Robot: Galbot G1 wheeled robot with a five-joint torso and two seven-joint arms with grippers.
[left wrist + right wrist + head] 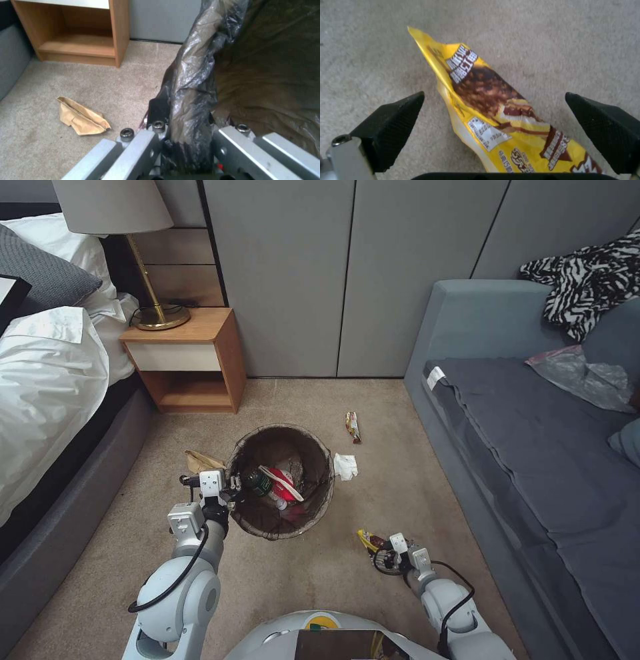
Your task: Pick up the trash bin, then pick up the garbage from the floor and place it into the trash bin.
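The trash bin (281, 429), round with a dark bag liner (266, 75), stands on the carpet. My left gripper (227, 492) (186, 150) is shut on its near-left rim. Inside lie a green-labelled bottle (259, 483) and a red cup (283, 481). My right gripper (389, 557) (493, 96) is low at the floor and open, its black fingers (391, 125) on either side of a yellow snack wrapper (370, 540) (480, 85). Loose garbage lies around the bin: a brown paper scrap (200, 461) (81, 116) to its left, a white tissue (345, 466) and a red-yellow wrapper (353, 426) to its right.
A wooden nightstand (193, 360) (80, 37) with a lamp (150, 280) stands behind the bin. The bed (47, 380) runs along the left, and the grey sofa (533, 447) with a zebra cloth (587, 280) runs along the right. Open carpet lies between them.
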